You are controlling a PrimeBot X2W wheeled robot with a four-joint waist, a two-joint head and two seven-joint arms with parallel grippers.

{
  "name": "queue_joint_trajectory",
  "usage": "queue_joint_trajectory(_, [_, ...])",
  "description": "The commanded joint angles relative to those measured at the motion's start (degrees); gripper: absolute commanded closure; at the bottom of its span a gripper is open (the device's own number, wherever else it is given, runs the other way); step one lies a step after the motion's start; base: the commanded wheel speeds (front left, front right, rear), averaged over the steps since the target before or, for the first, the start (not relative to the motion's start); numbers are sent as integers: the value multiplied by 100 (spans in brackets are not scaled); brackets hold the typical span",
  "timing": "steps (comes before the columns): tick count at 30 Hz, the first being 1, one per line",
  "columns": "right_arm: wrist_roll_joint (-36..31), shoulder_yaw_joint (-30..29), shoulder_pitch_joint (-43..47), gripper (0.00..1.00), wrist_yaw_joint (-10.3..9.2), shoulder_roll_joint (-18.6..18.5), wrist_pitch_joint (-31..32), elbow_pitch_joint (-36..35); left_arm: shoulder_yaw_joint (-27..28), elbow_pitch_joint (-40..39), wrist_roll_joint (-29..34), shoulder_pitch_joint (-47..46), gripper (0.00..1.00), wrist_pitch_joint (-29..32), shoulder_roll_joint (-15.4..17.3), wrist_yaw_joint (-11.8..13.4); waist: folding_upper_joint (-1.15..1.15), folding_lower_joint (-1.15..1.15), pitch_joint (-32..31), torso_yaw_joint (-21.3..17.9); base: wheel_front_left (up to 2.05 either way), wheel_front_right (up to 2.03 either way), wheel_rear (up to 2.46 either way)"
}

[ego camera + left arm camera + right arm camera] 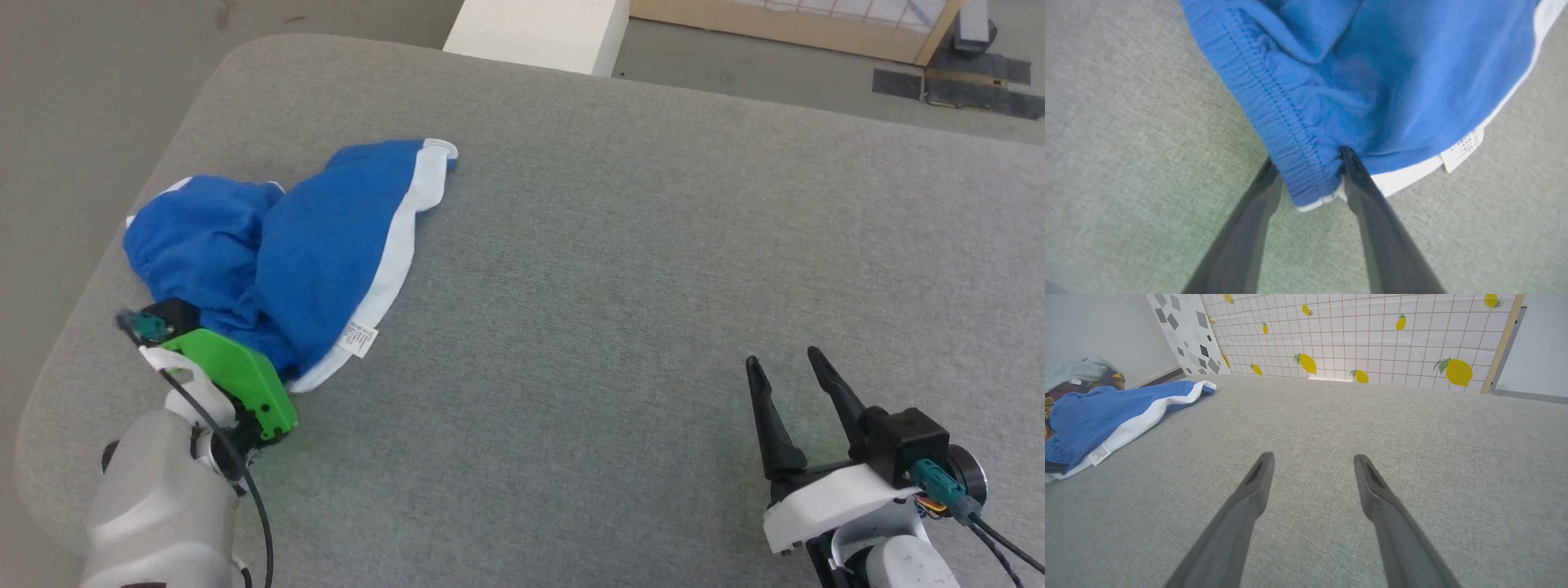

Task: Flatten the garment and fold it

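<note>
The garment (326,237), royal blue with a wide white edge band and a small white care label (359,339), lies bunched at the left of the grey padded table (612,286). My left arm's green wrist housing (237,380) sits at the garment's near edge, its fingers hidden beneath the housing. In the left wrist view the left gripper (1306,163) stands open, its two fingers straddling the gathered elastic corner of the garment (1372,81). My right gripper (784,359) (1312,457) rests open over bare table at the lower right, far from the garment (1098,412).
A white box (539,33) stands beyond the table's far edge. A lemon-patterned panel in a wooden frame (1372,335) rises behind it. Other clothes (1073,375) are heaped past the garment. The table's rounded left edge (98,269) runs close by the garment.
</note>
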Motion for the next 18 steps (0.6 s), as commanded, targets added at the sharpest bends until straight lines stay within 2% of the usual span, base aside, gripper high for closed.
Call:
queue_joint_trajectory(1, [38,10,-52,0,-9,-3,1,-18,16,83,-72,-51,100,-189,-32,24,0,-1,-34,3,0,0,0])
queue_joint_trajectory(5, [147,100,-64,0,-9,-3,-40,79,19,-104,-130,-392,100,-844,9,-86,0,-1,-211,-12,0,0,0])
queue_joint_trajectory(9, [327,248,-63,0,-9,-3,-110,203,-127,-557,-270,-864,100,-1315,36,-185,0,-1,-512,-222,0,0,0])
queue_joint_trajectory(11, [417,291,-52,0,-9,-3,-144,257,-370,-900,-299,-1112,100,-1441,39,-200,0,-1,-659,-400,0,0,0])
queue_joint_trajectory(15, [554,280,51,0,-9,-3,-199,359,-1118,-1891,-839,-1522,100,-1400,-150,-205,0,-1,-917,-850,0,0,0])
queue_joint_trajectory(18, [613,284,108,0,-9,-3,-220,393,-1539,-2515,-1173,-1686,100,-1312,-174,-206,0,-1,-1013,-1257,0,0,0])
